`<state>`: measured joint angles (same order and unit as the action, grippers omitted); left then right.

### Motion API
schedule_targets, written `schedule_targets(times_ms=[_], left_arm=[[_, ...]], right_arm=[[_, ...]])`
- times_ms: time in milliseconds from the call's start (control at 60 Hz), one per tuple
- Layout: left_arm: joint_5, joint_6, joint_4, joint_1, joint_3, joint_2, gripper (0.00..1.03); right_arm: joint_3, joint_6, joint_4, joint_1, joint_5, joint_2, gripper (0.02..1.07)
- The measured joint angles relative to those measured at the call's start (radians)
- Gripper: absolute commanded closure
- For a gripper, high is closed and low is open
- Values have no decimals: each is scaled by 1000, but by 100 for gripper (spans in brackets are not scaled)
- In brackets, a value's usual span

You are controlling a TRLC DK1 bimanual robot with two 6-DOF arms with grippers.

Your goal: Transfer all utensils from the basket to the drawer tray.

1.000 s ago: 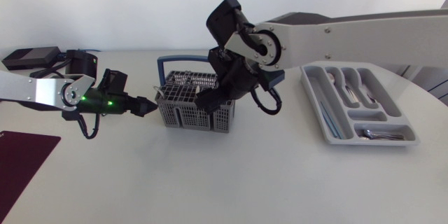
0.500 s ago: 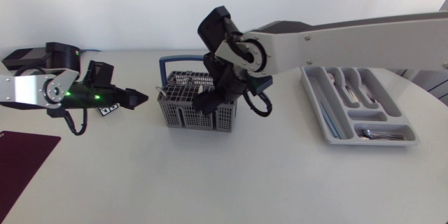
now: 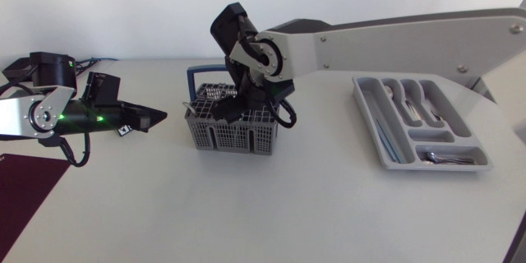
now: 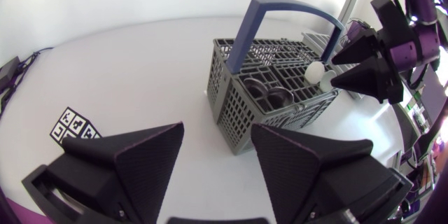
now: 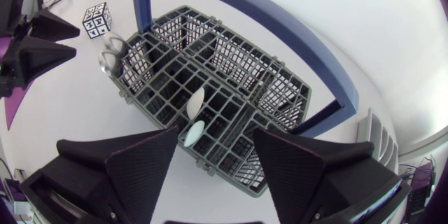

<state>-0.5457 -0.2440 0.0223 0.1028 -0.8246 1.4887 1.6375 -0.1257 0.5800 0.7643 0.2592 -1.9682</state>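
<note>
White table [image 3: 288,205], right hand [image 3: 228,110] spread above basket [image 3: 234,136]

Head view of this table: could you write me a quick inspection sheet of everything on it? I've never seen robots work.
Surface: white table.
Job's things: grey basket with a blue handle, utensils inside; drawer tray on the right arm's side, holding cutlery.
Clutter: dark red mat; small marker block.
Grippers: left gripper open, beside the basket, apart from it; right gripper open, above the basket.
Cables: black cables loop at both wrists.
Surroundings: white wall behind the table.
</note>
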Motion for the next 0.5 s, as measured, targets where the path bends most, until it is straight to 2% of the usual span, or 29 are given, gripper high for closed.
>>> schedule_targets(times_ms=[117, 267, 500], left_arm=[[0, 0, 4, -4, 11, -17, 35], [0, 0, 6, -14, 16, -44, 35], [0, 0, 6, -25, 34, -60, 35]], right_arm=[[12, -6, 2, 0, 9, -23, 62], [12, -6, 7, 2, 14, -31, 75], [14, -5, 6, 16, 50, -35, 79]])
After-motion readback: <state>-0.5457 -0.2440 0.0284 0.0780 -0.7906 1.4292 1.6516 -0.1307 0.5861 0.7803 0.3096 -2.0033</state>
